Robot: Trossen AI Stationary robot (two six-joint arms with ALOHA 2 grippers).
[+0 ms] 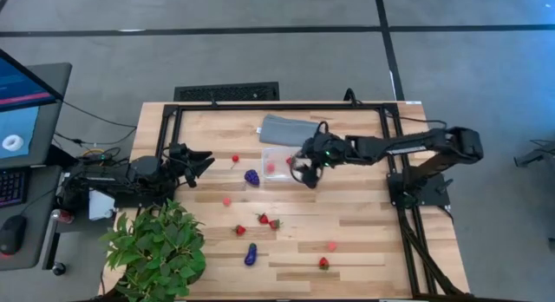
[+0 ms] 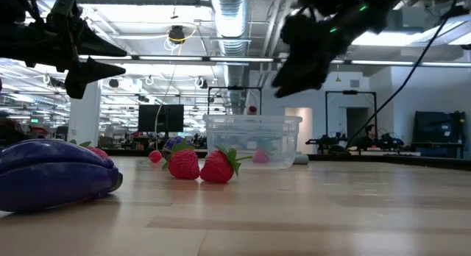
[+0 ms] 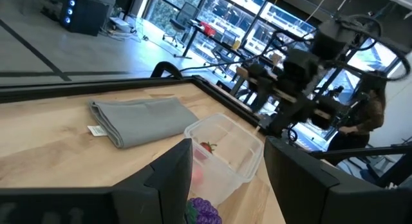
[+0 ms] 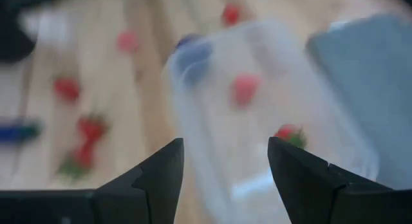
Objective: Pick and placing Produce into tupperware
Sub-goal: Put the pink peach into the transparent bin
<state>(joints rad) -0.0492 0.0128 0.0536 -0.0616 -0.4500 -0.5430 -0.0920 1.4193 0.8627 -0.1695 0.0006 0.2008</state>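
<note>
The right gripper [image 1: 305, 173] hangs over the near right corner of the box [image 1: 279, 164], fingers [image 4: 161, 179] spread apart with nothing between them. The clear, round-cornered box lies with its long side across the table and holds a strawberry [image 4: 288, 134] and a pink piece [image 4: 244, 89]. A folded grey cloth [image 1: 286, 129] touches its far edge; a purple fruit [image 1: 251, 176] sits just beside its left end. More berries [image 1: 268, 220] lie scattered nearer. The left gripper [image 1: 198, 161] waits, half open and empty, beside the plant [image 1: 160, 250].
</note>
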